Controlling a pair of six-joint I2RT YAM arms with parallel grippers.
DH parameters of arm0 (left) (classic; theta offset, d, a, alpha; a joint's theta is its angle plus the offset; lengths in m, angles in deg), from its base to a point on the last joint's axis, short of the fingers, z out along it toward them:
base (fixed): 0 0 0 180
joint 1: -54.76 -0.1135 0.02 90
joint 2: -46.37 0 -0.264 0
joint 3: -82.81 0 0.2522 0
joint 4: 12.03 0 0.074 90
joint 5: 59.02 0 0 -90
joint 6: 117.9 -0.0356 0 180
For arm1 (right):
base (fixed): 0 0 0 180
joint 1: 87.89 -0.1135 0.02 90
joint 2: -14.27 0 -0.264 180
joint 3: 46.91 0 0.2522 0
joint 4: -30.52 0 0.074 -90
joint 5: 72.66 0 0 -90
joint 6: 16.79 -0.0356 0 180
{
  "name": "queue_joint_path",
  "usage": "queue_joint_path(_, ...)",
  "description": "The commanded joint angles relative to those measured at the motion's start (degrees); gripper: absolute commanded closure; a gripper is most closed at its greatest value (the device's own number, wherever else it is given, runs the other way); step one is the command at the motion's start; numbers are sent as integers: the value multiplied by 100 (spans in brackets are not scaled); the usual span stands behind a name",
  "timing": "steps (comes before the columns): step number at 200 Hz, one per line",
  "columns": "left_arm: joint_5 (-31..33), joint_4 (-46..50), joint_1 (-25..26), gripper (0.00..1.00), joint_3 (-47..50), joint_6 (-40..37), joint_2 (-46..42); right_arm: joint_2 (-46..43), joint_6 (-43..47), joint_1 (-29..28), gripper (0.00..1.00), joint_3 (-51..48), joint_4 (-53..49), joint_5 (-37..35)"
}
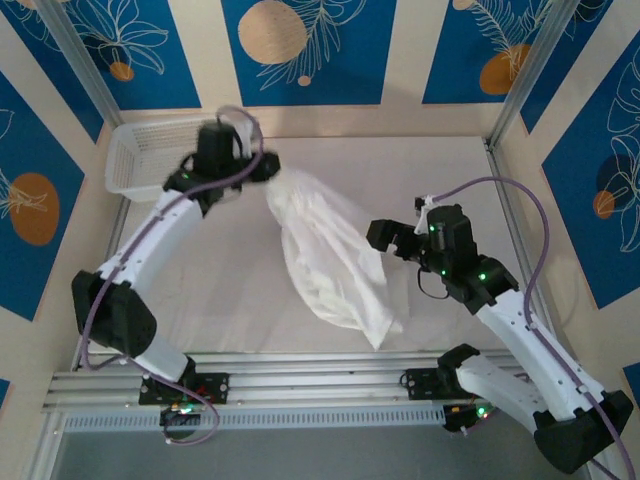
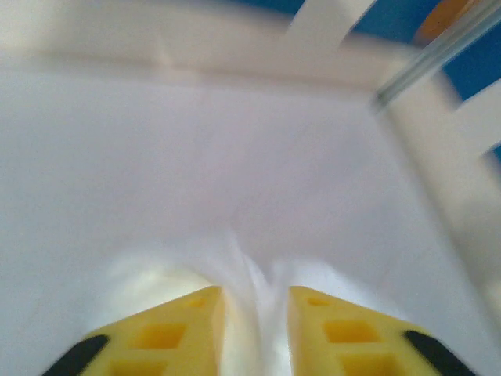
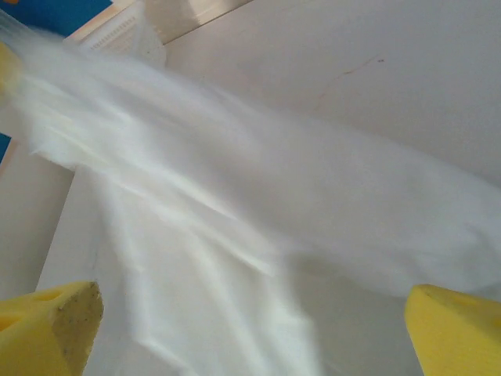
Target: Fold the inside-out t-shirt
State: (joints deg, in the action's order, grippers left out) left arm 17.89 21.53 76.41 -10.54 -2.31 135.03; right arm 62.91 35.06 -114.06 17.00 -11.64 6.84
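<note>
Over the far left part of the table [image 1: 220, 290], just beside the white mesh basket [image 1: 150, 150] that sits in the far left corner, the left gripper [image 1: 262, 168] is held above the surface, and the upper end of the inside-out t-shirt [image 1: 330, 255] is gathered at its tip. In the left wrist view, the left gripper [image 2: 256, 301] is seen with its yellow fingers [image 2: 188, 329] set a narrow way apart, and a bunch of the inside-out t-shirt [image 2: 252, 270] fills the gap between them. The cloth is pinched there, though the picture is blurred. From that gripper the garment is drawn out as a long, crumpled band running diagonally toward the near edge. It widens through the middle of the table, and its lower end is laid on the surface a little right of centre, close to the near edge. Just beside the garment's right side, about midway between the far and near edges, the right gripper [image 1: 392, 238] is pointed at the cloth with its jaws spread wide and closed on nothing. In the right wrist view, the right gripper [image 3: 258, 329] is shown with a yellow fingertip [image 3: 55, 329] at each lower corner, and the inside-out t-shirt [image 3: 235, 196] is spread across the space ahead of them, with bare table behind it at the upper right.
</note>
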Motion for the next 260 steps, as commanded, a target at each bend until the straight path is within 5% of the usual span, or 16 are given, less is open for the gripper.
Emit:
queue_joint_path(1, 632, -789, 217, 61, 1153, 266, -1197, -119, -53, 165, 1, -155, -78, -36)
queue_joint_path(23, 1356, -502, 228, 57, 1961, 341, -1693, 220, -17, 329, 1, -312, 97, 195)
queue_joint_path(95, 974, -672, 604, 51, 3024, 645, -1166, 3024, 23, 120, 9, -111, 593, 513)
queue_joint_path(112, 921, -956, 605, 48, 2948, 684, -917, 3532, -41, 69, 47, 0, 744, 511)
queue_joint_path(123, 949, -1202, 604, 45, 2892, 700, -737, 3621, -218, 75, 86, -48, 846, 292)
queue_joint_path(131, 982, -1377, 595, 41, 2826, 745, -556, 3498, -312, 107, 100, -190, 1019, 160)
queue_joint_path(180, 717, -2126, 542, 37, 2000, 1120, 972, 2172, -949, 963, 100, -1147, 1252, -165)
queue_joint_path(192, 873, -2079, 533, 47, 1752, 1038, 1303, 1934, -879, 1059, 100, -1259, 1085, -225)
queue_joint_path(211, 759, -1838, 525, 100, 1385, 875, 1501, 1633, -623, 1045, 94, -1238, 788, -96)
queue_joint_path(238, 598, -1482, 742, 100, 1080, 503, 864, 1152, -287, 800, 71, -879, 400, 182)
queue_joint_path(260, 1436, -585, 1755, 100, 393, -691, 544, 698, -222, 749, 53, -495, 204, 104)
